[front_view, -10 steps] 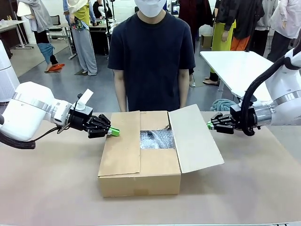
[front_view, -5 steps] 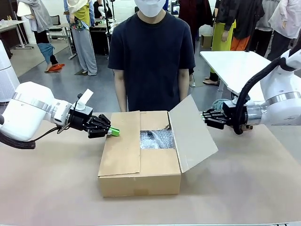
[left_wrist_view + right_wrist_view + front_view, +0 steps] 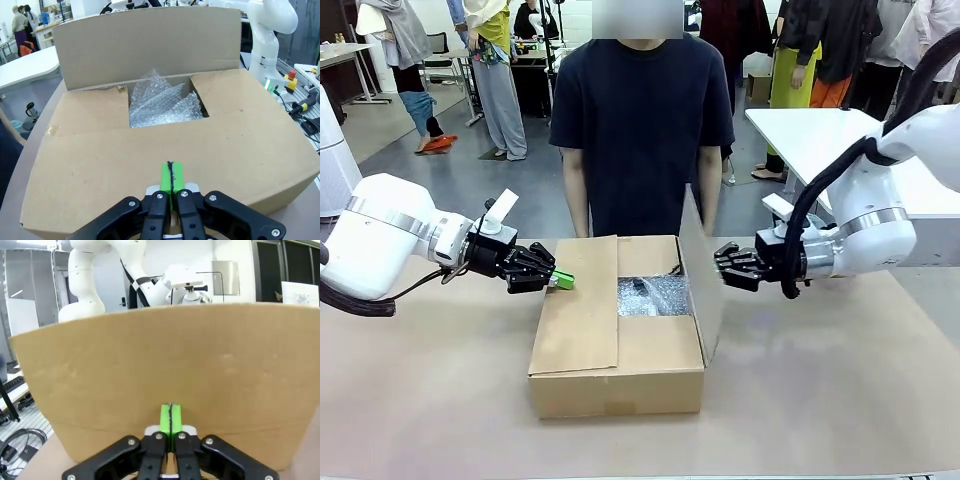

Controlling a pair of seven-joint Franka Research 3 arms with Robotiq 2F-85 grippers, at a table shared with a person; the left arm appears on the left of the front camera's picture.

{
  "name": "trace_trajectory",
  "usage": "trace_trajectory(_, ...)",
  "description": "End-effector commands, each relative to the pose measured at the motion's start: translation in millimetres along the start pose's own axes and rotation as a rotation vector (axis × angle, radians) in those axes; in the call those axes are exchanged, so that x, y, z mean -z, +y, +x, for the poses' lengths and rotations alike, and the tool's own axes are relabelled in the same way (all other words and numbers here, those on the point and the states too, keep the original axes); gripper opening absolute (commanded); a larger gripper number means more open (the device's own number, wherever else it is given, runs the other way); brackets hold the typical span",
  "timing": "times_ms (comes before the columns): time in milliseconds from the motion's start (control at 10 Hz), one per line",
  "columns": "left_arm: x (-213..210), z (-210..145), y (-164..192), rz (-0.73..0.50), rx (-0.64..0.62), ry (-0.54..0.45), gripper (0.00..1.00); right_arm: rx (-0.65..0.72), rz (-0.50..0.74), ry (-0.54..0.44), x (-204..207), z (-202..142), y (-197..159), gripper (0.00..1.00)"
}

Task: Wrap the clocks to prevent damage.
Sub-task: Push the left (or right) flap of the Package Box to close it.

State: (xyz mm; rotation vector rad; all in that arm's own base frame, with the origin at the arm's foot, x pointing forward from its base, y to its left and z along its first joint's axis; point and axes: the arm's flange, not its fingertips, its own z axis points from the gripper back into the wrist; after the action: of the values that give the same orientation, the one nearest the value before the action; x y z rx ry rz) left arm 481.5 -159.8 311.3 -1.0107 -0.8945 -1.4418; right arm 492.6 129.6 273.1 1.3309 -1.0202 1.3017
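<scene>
A: Where was the bubble wrap (image 3: 655,295)?
B: Inside the cardboard box (image 3: 620,375) mid-table (image 3: 840,400); left flap (image 3: 582,300) flat, right flap (image 3: 705,270) upright.
A: The grippers?
B: Both jaws pressed together, empty. The left gripper (image 3: 563,282) was over the flat flap, the right gripper (image 3: 170,416) against the upright one.

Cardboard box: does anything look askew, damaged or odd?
Nothing damaged or spilled. On the cardboard box, the right flap stands upright against the shut right claw, while the left flap lies flat; bubble wrap shows in the gap.

Person (image 3: 640,120) in dark T-shirt behind brown table (image 3: 840,400); white table (image 3: 810,135) beyond.
</scene>
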Motion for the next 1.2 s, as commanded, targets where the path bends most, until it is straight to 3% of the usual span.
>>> trace_trajectory(0, 1, -2, -1, 0.001, -0.005, 0.002, 0.0, -0.036, -0.011, -0.004, 14, 1, -9, 0.01)
trace_trajectory(400, 1, -2, -1, 0.001, -0.005, 0.002, 0.0, -0.026, -0.015, 0.027, 14, -7, -11, 0.01)
trace_trajectory(800, 1, -2, -1, 0.001, -0.005, 0.002, 0.0, 0.038, 0.014, 0.124, 18, -41, -23, 0.01)
trace_trajectory(1100, 1, -2, -1, 0.001, -0.005, 0.002, 0.0, -0.008, 0.038, 0.136, 15, -37, -23, 0.01)
